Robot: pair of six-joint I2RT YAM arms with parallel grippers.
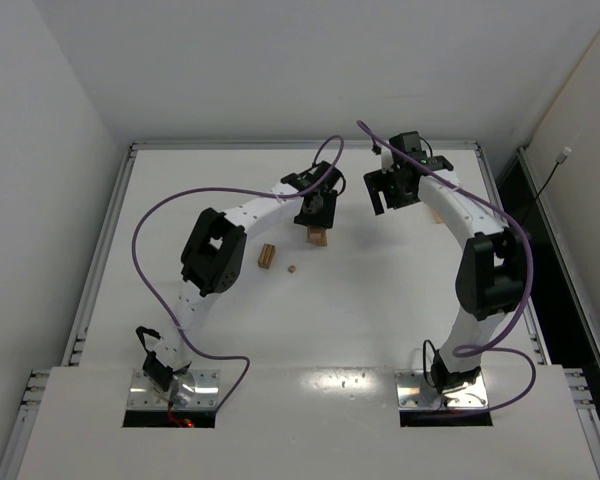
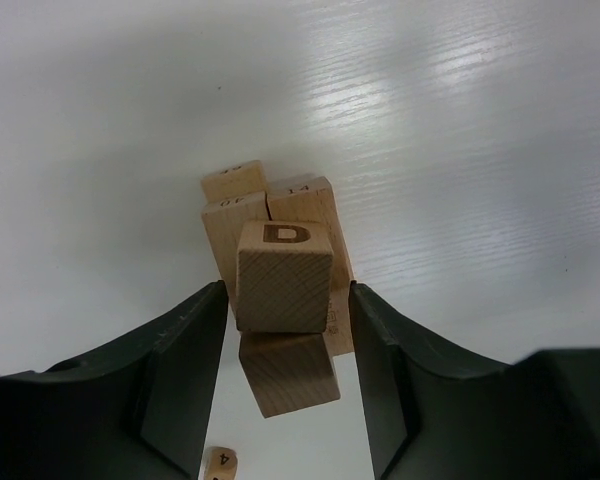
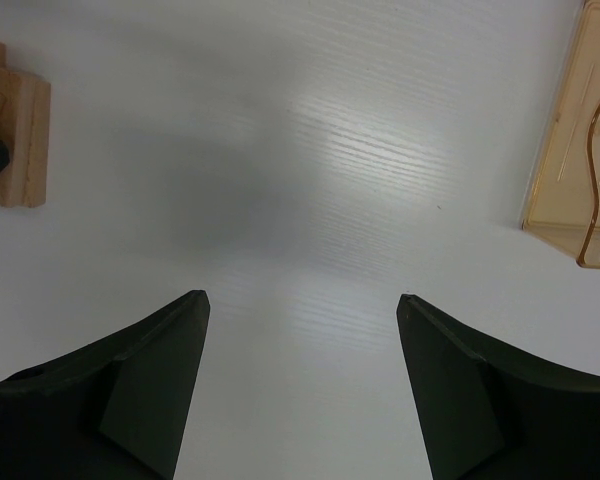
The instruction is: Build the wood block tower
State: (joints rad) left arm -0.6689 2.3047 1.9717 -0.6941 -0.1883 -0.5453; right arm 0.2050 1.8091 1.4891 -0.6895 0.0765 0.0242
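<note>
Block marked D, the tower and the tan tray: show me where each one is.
block marked D [image 2: 285, 278]: left wrist view, lettered end face
tower [image 1: 319, 238]: top external view, its near side
tan tray [image 3: 565, 140]: right wrist view, its side wall

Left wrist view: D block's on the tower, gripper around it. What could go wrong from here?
1. The D block sits between the left gripper fingers with hardly any gap; whether they touch it I cannot tell. A sideways drift on retreat could drag it off the tower.
2. The block under it looks twisted against the rows below, so the top may have little support and tip.
</note>
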